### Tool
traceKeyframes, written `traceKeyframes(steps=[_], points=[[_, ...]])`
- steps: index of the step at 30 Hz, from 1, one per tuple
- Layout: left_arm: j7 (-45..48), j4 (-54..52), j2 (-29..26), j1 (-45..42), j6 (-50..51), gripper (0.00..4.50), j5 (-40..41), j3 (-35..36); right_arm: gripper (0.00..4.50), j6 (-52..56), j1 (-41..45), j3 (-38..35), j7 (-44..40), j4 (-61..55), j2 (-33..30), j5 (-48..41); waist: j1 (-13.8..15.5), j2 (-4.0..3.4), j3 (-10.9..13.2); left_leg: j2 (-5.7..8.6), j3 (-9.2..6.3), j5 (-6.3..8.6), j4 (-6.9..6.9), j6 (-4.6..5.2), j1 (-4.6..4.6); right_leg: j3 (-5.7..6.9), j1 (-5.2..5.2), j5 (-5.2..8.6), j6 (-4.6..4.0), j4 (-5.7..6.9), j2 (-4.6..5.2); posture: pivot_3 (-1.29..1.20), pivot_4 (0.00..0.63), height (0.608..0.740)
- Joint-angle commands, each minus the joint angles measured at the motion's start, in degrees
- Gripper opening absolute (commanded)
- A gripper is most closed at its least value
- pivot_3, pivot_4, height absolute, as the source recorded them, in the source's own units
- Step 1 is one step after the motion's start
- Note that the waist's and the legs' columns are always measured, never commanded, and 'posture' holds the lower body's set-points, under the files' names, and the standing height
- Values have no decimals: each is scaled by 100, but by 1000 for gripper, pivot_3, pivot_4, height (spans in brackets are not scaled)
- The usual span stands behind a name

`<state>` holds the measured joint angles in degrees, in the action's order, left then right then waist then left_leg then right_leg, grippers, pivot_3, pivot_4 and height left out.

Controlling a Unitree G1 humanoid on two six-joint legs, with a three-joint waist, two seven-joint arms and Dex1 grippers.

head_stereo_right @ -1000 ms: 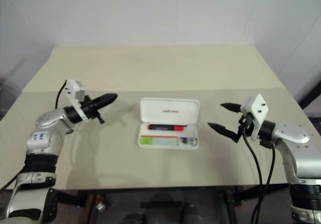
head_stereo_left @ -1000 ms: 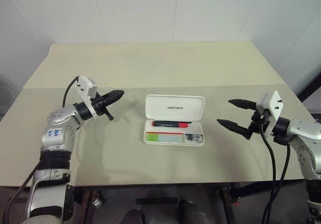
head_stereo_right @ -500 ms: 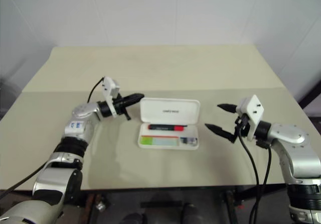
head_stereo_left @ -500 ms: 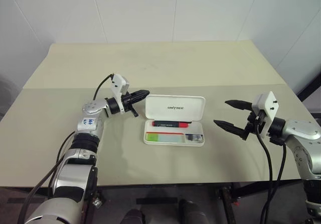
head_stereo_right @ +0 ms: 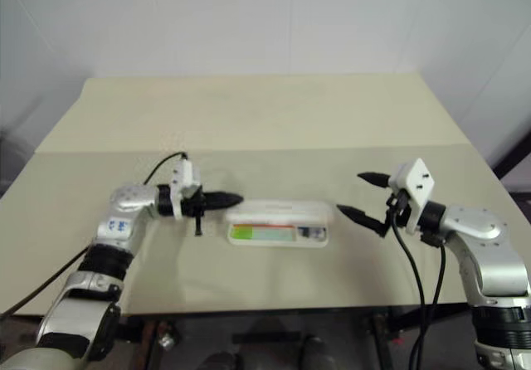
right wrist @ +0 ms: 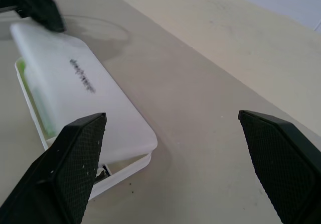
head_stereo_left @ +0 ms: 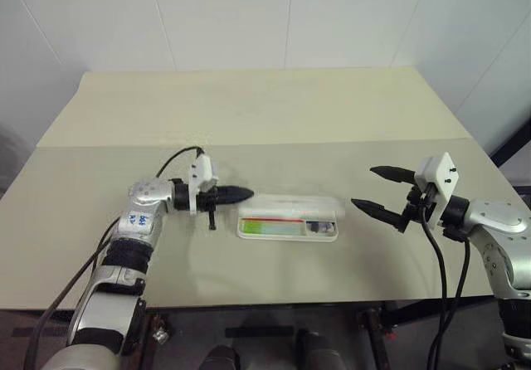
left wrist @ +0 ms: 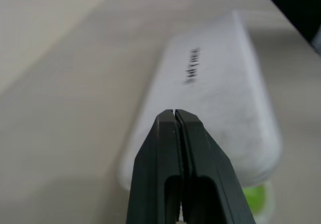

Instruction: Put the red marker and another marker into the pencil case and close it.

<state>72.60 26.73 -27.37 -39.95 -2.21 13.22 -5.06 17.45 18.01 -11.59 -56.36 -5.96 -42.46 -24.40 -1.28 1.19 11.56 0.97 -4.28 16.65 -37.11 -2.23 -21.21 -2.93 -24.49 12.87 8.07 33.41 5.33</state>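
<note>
White pencil case [head_stereo_left: 290, 212] with dark lid lettering, light green tabs [head_stereo_left: 267, 228] showing inside; beige worktop [head_stereo_left: 265, 113]; both tools black.

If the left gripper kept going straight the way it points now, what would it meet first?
Most likely the half-lowered lid of the pencil case: the shut left gripper points along the table at its near end.

White case [head_stereo_left: 289, 216] mid-table, lid tipped low over base, not quite shut, dark lettering on top. Green tabs [head_stereo_left: 267, 227] lying flat in front compartment, seen through gap along front edge. Red marker hidden under lid.
</note>
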Motion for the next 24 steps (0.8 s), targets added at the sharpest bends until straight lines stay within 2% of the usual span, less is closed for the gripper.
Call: traceKeyframes(steps=[1,12,18,21,24], points=[[77,-499,-127,119,126,35,-152,-220,4500,-113,-48,-118,71,-188,17,-79,9,0,0,0,0,0,-1,0,1,0,0,0,0,1,0,0,150,740],[-541,-919,-202,217,796,35,-931,-787,4500,-120,-242,-120,243,-381,165,-103,-10,-1,-1,1,4,0,-6,0,6,-10,1,0,0,7,-1,0,150,740],[-725,-1107,-265,272,1173,35,-1077,-958,4500,-101,-419,-134,397,-564,291,-134,-12,0,-3,3,6,-1,-9,1,23,-15,17,-1,2,11,-1,0,150,740],[-707,-1263,-255,307,1333,35,-889,-881,4500,-107,-480,-111,451,-620,348,-141,-18,0,-3,2,6,-2,-9,2,29,-15,23,0,1,9,-1,0,150,740],[-762,-1445,-179,303,1621,35,-392,-445,4500,-122,-490,-88,468,-620,380,-142,-19,0,-3,2,6,-2,-9,4,29,-15,23,0,1,9,-1,0,150,740]])
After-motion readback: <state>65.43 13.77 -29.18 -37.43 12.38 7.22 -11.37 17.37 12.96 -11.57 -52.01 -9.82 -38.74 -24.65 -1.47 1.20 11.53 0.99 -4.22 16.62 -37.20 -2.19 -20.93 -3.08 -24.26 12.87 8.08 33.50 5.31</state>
